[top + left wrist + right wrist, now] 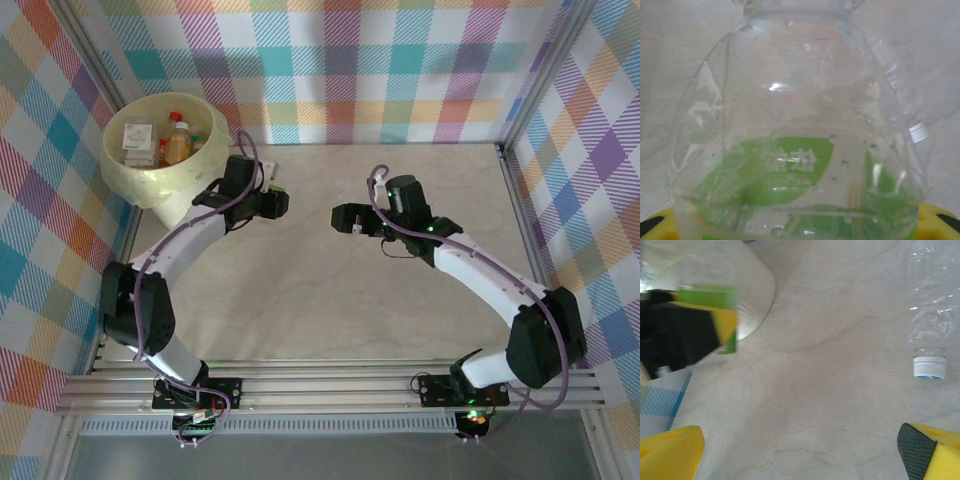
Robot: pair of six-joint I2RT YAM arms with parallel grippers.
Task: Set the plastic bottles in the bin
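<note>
While the left gripper [276,203] pinches a green-labelled bottle [800,150], the bin [150,183] stands at the table's [400,320] far left corner, just beside that arm. The right gripper [340,218] is spread wide; a clear bottle [927,315] lies ahead, cap end nearer, with bare tabletop between.

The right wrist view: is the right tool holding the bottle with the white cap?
No, the bottle with the white cap lies on the table, beyond the open right tool.
</note>
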